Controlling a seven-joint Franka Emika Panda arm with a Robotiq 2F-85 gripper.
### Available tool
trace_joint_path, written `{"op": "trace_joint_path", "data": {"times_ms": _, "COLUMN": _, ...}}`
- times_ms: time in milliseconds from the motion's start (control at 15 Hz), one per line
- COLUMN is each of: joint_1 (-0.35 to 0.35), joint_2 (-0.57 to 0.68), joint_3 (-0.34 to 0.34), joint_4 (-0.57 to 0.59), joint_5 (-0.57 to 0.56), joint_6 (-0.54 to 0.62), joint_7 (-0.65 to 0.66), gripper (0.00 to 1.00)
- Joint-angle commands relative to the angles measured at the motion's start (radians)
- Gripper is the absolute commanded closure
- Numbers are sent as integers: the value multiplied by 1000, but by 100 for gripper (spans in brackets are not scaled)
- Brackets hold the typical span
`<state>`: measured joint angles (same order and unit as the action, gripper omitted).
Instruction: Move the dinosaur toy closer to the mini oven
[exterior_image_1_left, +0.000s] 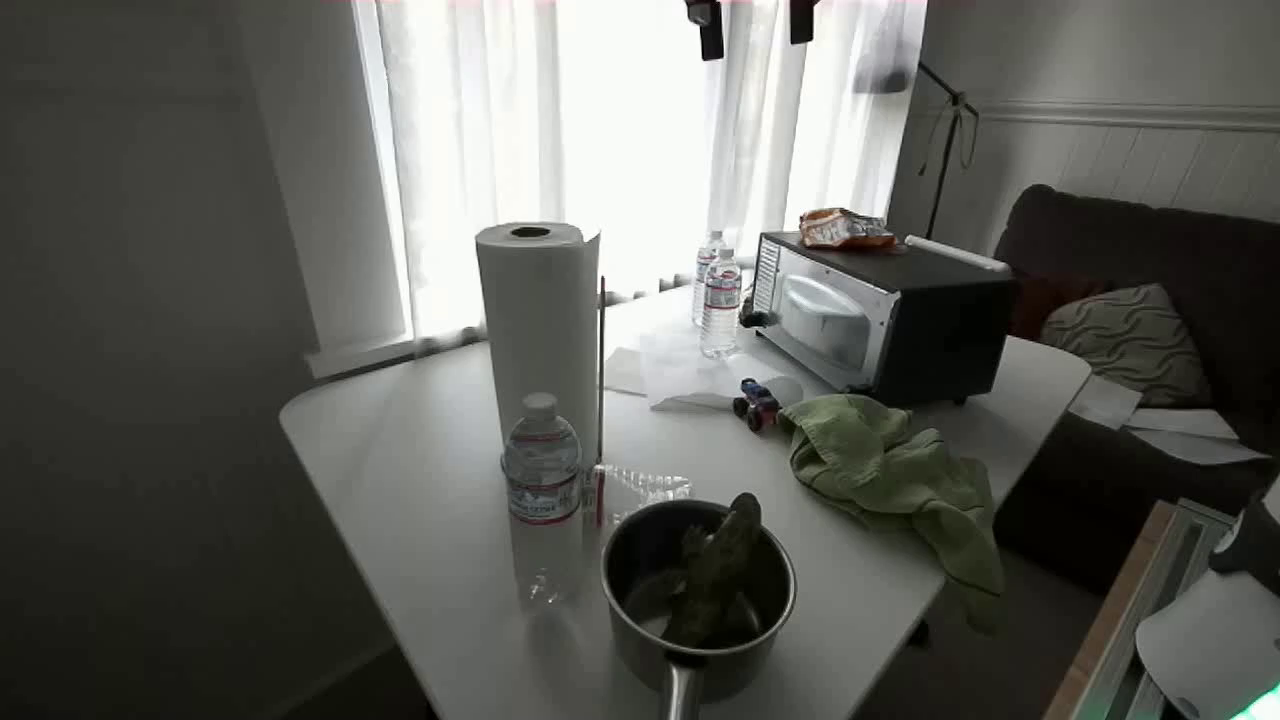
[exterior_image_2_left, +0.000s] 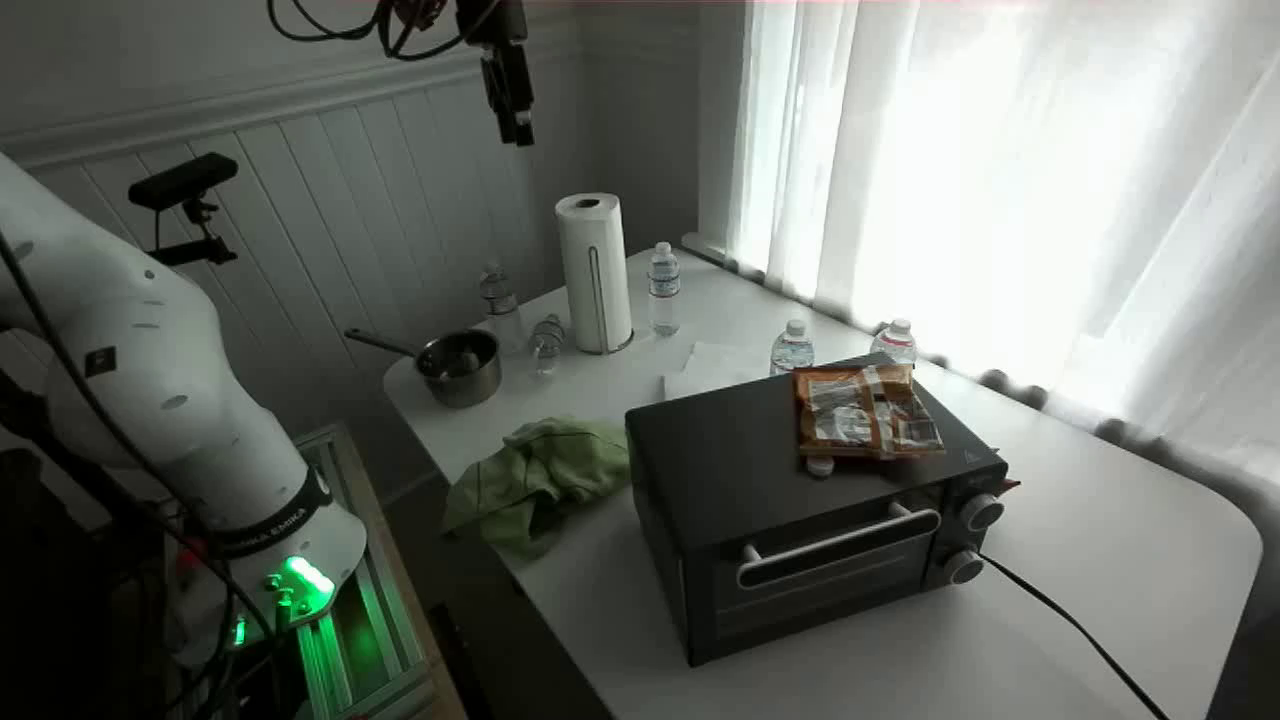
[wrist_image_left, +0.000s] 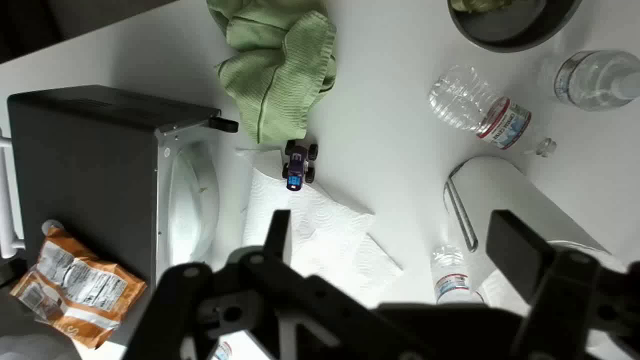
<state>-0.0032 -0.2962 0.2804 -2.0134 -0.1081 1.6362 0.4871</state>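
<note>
The dinosaur toy (exterior_image_1_left: 715, 580) appears as a dark green, knobbly figure lying tilted inside a metal saucepan (exterior_image_1_left: 640, 640), one end over the rim. Part of it shows at the top edge of the wrist view (wrist_image_left: 477, 5). In an exterior view the saucepan (exterior_image_2_left: 475, 388) shows, but its contents are unclear. The black mini oven (exterior_image_2_left: 700, 480) stands at the table's opposite end; it also shows in the wrist view (wrist_image_left: 85, 170) and an exterior view (exterior_image_1_left: 950, 335). My gripper (wrist_image_left: 392, 225) is open and empty, high above the table; both exterior views show it at the top (exterior_image_1_left: 756, 30) (exterior_image_2_left: 515, 115).
A green cloth (exterior_image_1_left: 890, 470) and a small toy truck (wrist_image_left: 297, 167) lie between saucepan and oven. A paper towel roll (exterior_image_1_left: 540, 340) and several water bottles (exterior_image_1_left: 543, 500) stand around. Paper towels (wrist_image_left: 310, 220) lie flat. An orange snack bag (exterior_image_2_left: 865, 412) rests on the oven.
</note>
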Motion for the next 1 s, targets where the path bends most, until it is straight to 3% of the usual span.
{"op": "trace_joint_path", "data": {"times_ms": 0, "joint_1": 31, "joint_2": 4, "joint_3": -26, "joint_4": 3, "joint_5": -8, "joint_6": -3, "joint_7": 7, "gripper": 0}}
{"op": "trace_joint_path", "data": {"times_ms": 533, "joint_1": 35, "joint_2": 0, "joint_3": -29, "joint_4": -8, "joint_5": 5, "joint_6": -1, "joint_7": -8, "gripper": 0}}
{"op": "trace_joint_path", "data": {"times_ms": 933, "joint_1": 93, "joint_2": -46, "joint_3": -58, "joint_4": -170, "joint_5": 103, "joint_6": 8, "joint_7": -97, "gripper": 0}}
